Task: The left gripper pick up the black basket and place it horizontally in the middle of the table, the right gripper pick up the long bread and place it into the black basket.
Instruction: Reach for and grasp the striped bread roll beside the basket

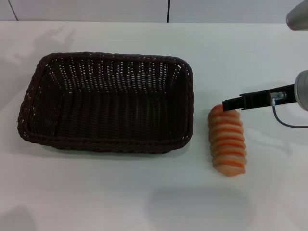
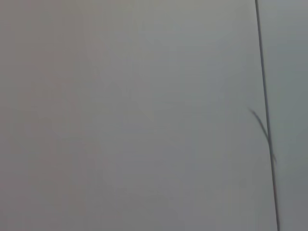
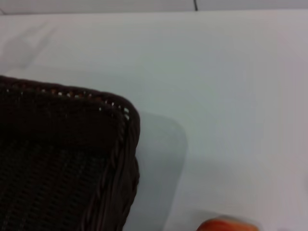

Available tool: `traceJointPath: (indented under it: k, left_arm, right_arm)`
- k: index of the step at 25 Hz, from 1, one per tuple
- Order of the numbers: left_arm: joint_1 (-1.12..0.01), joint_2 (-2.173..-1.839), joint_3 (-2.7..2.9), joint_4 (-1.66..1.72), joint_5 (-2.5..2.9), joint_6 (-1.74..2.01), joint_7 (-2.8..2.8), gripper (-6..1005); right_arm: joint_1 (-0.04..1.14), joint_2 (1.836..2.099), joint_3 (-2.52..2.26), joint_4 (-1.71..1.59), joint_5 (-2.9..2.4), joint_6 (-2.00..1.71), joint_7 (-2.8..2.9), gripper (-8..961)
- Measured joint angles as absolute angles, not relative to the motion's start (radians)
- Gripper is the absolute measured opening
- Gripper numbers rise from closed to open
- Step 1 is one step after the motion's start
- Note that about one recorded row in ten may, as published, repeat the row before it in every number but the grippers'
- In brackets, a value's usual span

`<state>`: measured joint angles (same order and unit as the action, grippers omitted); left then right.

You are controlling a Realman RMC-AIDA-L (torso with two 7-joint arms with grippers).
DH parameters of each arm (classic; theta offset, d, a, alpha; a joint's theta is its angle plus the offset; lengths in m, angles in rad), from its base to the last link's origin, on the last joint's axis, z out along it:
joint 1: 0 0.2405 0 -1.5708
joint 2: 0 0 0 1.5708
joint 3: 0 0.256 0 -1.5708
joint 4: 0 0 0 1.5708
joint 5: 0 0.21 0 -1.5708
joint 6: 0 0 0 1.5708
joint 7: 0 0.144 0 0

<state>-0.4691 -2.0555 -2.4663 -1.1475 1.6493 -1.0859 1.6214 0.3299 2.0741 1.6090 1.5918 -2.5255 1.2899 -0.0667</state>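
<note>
The black basket (image 1: pixel 108 103) lies lengthwise across the white table (image 1: pixel 144 192), left of centre, upright and empty. The long bread (image 1: pixel 227 140), striped orange and cream, lies on the table just to the right of the basket and apart from it. My right gripper (image 1: pixel 232 103) reaches in from the right edge, its tip right at the bread's far end. The right wrist view shows the basket's corner (image 3: pixel 72 159) and a sliver of the bread (image 3: pixel 219 225). My left gripper is out of view; the left wrist view shows only a plain grey surface.
The table's far edge meets a pale wall with a dark seam (image 1: pixel 168 10). A grey part of the right arm (image 1: pixel 297 18) hangs at the top right corner. Bare tabletop lies in front of the basket and bread.
</note>
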Motion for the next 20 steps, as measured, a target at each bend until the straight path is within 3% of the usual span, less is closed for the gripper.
traceJointPath:
  k: [20]
  left_arm:
    - [-0.464,-2.055,-2.460,-1.155,1.649,-1.091,1.624,334]
  right_arm:
    - [0.379,2.076,1.617,1.461,-2.499,1.288,-0.107,607]
